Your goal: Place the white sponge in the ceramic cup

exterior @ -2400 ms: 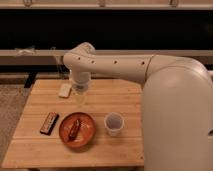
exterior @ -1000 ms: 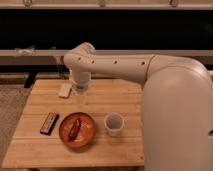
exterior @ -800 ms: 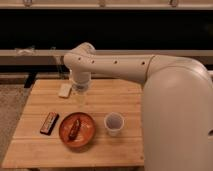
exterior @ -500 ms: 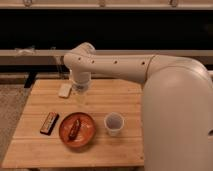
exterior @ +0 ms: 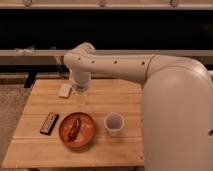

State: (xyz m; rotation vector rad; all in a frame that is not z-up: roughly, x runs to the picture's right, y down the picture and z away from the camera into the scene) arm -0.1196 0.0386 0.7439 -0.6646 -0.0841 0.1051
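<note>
The white sponge (exterior: pixel 65 90) lies flat on the wooden table (exterior: pixel 130 105) at the back left. The ceramic cup (exterior: pixel 114 123) stands upright near the table's middle front, right of the plate. My gripper (exterior: pixel 80 93) hangs down from the arm's wrist over the table's back left, just right of the sponge and well behind and left of the cup. The wrist hides little of it.
An orange-brown plate (exterior: pixel 85 136) holding a brown piece of food sits front centre. A dark patterned bar (exterior: pixel 49 122) lies left of it. My large white arm fills the right side. A rail and dark wall run behind the table.
</note>
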